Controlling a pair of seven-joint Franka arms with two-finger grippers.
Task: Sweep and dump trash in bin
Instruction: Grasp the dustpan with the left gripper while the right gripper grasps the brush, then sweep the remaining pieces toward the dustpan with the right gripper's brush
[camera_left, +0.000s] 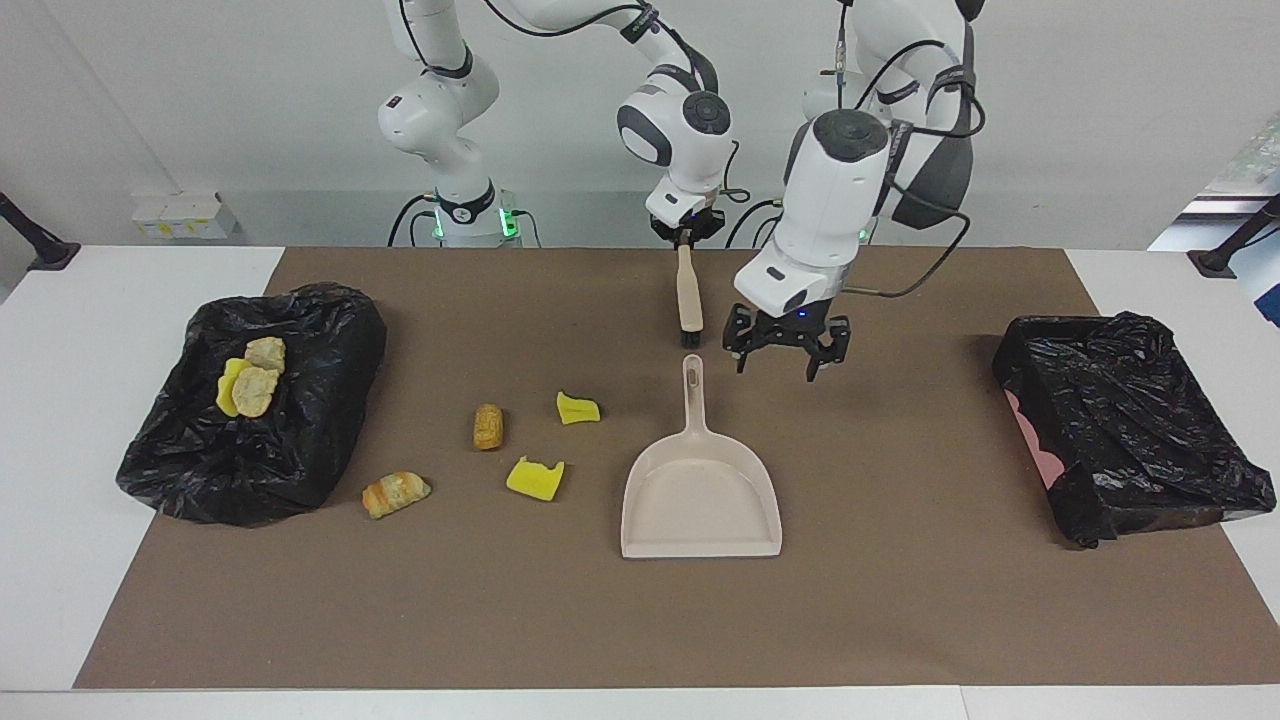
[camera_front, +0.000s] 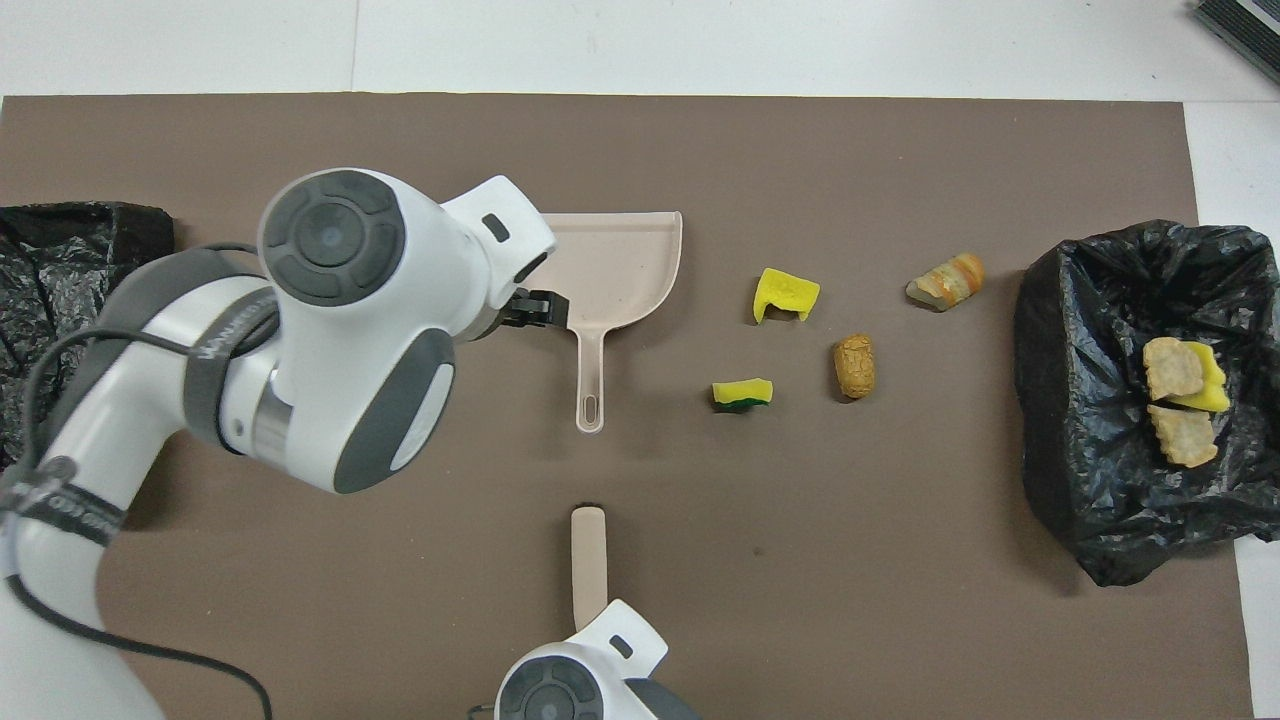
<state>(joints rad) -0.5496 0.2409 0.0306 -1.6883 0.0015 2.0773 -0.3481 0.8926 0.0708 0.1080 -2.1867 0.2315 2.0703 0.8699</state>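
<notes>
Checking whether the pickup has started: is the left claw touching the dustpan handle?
Apart. In the facing view the left claw, open, hangs beside the dustpan handle, with bare brown mat showing between them.

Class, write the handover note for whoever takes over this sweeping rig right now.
Right gripper: shut on the brush handle, near the robots' edge.
Left gripper: open, beside the dustpan handle, not touching.
Four trash pieces lie loose on the mat; three sit on the black bag at the right arm's end.
Done: brush gripped.
Left: take dustpan, sweep, dump in the lined bin.
</notes>
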